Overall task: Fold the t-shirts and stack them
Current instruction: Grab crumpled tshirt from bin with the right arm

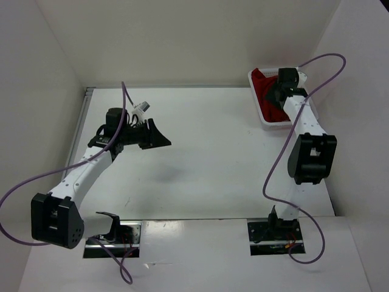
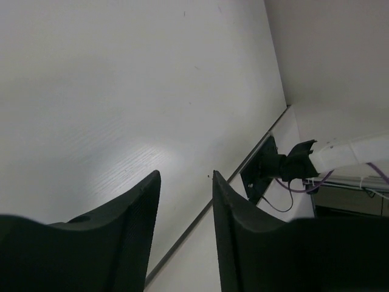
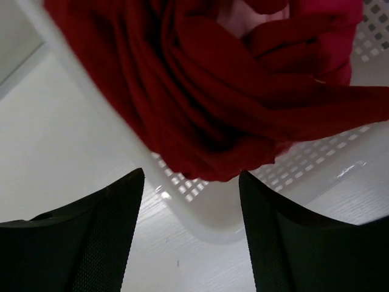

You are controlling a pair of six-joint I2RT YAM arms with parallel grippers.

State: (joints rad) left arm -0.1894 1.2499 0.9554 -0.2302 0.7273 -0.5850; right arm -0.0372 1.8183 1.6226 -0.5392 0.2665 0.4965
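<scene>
The t-shirts lie bunched in the white lattice basket (image 1: 260, 119) at the table's far right. The dark red shirt (image 3: 182, 103) fills most of the right wrist view, with a patch of light pink shirt (image 3: 243, 17) and a crimson-magenta shirt (image 3: 328, 42) behind it. In the top view only red cloth (image 1: 265, 91) shows. My right gripper (image 3: 191, 182) is open and empty, hovering just above the basket's near rim and the dark red shirt; in the top view the right gripper (image 1: 277, 92) hangs over the basket. My left gripper (image 1: 159, 137) is open and empty above the bare table at the left; it also shows in the left wrist view (image 2: 185, 182).
White walls enclose the table on the left, back and right. The basket (image 3: 206, 201) stands against the right wall. The right arm's base mount (image 2: 267, 173) and purple cables (image 1: 275, 164) lie near the table's front edge.
</scene>
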